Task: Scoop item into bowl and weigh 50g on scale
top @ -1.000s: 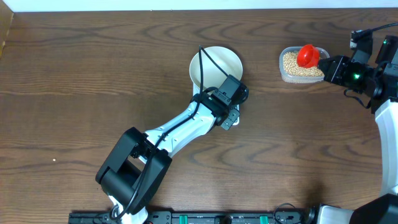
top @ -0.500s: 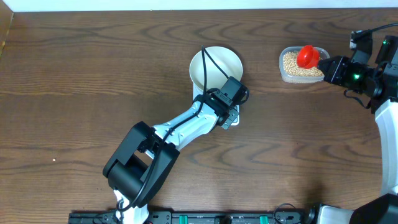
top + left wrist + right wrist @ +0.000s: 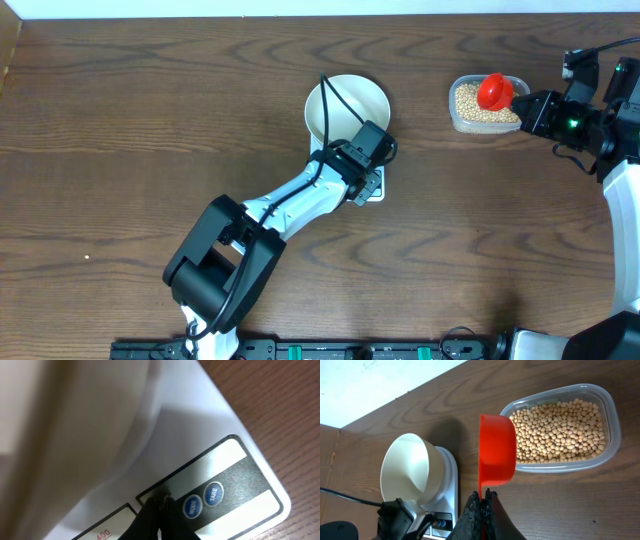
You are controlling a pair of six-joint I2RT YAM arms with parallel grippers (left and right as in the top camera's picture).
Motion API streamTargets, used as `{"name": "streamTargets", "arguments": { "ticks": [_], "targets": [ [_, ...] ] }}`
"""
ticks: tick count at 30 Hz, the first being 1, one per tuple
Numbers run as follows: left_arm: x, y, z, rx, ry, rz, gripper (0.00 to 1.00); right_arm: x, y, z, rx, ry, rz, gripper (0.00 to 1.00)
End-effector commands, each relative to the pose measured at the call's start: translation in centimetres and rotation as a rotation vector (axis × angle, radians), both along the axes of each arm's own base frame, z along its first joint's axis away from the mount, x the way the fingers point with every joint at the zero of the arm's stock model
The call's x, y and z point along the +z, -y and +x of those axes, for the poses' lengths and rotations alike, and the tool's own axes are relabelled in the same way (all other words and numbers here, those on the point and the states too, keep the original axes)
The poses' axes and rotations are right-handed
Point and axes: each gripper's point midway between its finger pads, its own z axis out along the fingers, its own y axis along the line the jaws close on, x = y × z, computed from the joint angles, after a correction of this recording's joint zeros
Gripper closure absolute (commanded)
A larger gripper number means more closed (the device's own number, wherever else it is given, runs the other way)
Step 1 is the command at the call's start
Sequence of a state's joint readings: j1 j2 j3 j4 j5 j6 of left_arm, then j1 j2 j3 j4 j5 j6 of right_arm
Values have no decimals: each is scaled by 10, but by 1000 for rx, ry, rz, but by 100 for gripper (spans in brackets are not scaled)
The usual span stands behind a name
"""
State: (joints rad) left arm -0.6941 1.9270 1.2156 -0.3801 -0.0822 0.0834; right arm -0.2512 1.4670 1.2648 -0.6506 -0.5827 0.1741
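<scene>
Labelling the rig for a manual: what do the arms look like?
The left arm has a white link between bulky black joints, a thin black cable looping over its wrist. The right arm is white and black too, with a green light.

The left arm [image 3: 290, 205] stretched from its base at the near edge diagonally away and to the right. Its elbow was folded low and its wrist tipped downward, and the left fingers [image 3: 150, 519] were pressed together into one dark point. The right arm [image 3: 622, 200] rose along the right edge and reached leftward, with the right fingers [image 3: 472, 516] closed tight on the handle of the scoop [image 3: 496, 450].
</scene>
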Motion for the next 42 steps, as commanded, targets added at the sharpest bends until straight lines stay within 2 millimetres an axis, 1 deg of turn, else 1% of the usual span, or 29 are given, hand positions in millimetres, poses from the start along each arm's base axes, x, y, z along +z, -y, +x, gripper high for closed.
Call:
{"name": "streamTargets", "arguments": {
  "ticks": [1,16,20,26,29,35,38,42],
  "targets": [
    [4,-9,-2,4,9,17,93,-1,2,0,3,3,-14,99],
    [-4,-11,-7,28,-24,20,93,-2,2,-1,6,-1,-20,99],
    [2,-10,-5,28,-13,11,93,-2,2,-1,8,-1,-21,99],
    [19,-6,-1,28,24,-20,93,-2,2,-1,8,0,-22,99],
    [21,-5,1,29,31,-26,93,-2,2,-1,8,0,-22,99],
    [18,-6,-1,29,23,-21,93,-3,3,-2,5,-5,-24,99],
    [11,-8,-4,43,4,-13,92,-4,4,-2,-3,-11,-32,99],
    [1,-5,-10,35,-38,-21,93,-5,5,-3,-6,-17,-35,99]
  ]
}}
